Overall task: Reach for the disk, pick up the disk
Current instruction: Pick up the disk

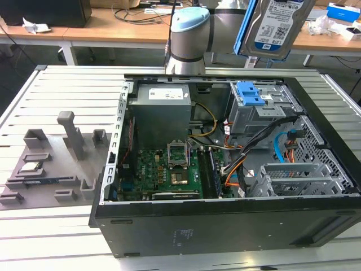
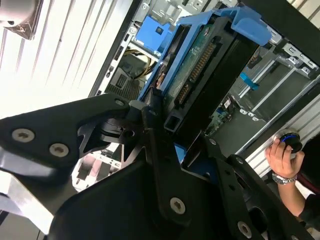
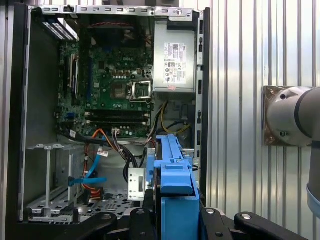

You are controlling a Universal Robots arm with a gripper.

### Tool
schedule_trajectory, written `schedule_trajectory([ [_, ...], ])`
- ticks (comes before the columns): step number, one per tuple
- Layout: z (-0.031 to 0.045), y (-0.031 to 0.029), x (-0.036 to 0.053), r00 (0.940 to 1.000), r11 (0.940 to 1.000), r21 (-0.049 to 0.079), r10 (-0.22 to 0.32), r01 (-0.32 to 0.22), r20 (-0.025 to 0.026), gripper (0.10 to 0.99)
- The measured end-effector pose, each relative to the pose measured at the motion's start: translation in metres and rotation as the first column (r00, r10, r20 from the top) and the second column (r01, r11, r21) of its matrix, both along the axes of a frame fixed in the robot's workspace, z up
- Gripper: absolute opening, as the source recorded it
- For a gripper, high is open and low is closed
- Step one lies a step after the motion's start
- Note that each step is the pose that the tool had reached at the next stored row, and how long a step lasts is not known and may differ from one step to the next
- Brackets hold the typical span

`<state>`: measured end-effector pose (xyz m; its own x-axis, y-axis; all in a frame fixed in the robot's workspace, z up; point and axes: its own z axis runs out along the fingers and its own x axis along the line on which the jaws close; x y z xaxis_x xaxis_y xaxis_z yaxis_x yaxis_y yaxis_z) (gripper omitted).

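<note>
The disk [image 1: 276,25], a silver drive with a white-and-blue label in a blue plastic bracket, hangs upright high above the open computer case [image 1: 225,226], over its back right part in the exterior view. In the second wrist view my gripper [image 2: 180,125] is shut on the disk [image 2: 200,65], with black fingers [image 2: 152,107] on both of its faces and its connector edge showing. The first wrist view looks down along the disk's blue bracket [image 3: 172,185], clamped in the gripper [image 3: 175,217] above the case.
Inside the case lie a motherboard [image 1: 169,169], a grey power supply [image 1: 163,110], a metal drive cage with a blue latch [image 1: 252,93] and loose cables. A grey fixture [image 1: 51,164] holding a small chip sits left of the case. A person's hand [image 2: 282,155] is beside the case.
</note>
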<state>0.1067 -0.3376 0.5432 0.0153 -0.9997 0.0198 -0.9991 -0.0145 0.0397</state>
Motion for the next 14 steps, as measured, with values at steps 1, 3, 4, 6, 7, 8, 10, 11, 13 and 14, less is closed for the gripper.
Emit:
schedule_trajectory([
  [1,0.0000,0.0000,0.0038,1.0000,1.0000,0.000,0.000,0.000,0.0000,0.365],
  [3,-0.0001,0.0000,0.0114,1.0000,1.0000,0.000,0.000,0.000,-0.0001,0.365],
  [4,0.0000,0.0000,0.0158,1.0000,1.0000,0.000,0.000,0.000,0.0000,0.365],
  [6,0.0000,0.0000,0.0212,1.0000,1.0000,0.000,0.000,0.000,0.0000,0.365],
  [7,0.0000,0.0000,0.0259,1.0000,1.0000,0.000,0.000,0.000,0.0000,0.365],
  [8,-0.0001,0.0000,0.0301,1.0000,1.0000,0.000,0.000,0.000,0.0000,0.365],
  [10,-0.0001,0.0001,0.0359,1.0000,1.0000,0.000,0.000,0.000,-0.0001,0.365],
  [11,-0.0001,0.0000,0.0359,1.0000,1.0000,0.000,0.000,0.000,0.0000,0.365],
  [13,0.0000,0.0000,0.0359,1.0000,1.0000,0.000,0.000,0.000,-0.0001,0.365],
  [14,0.0000,-0.0004,0.0359,1.0000,1.0000,0.000,0.000,0.000,-0.0001,0.365],
])
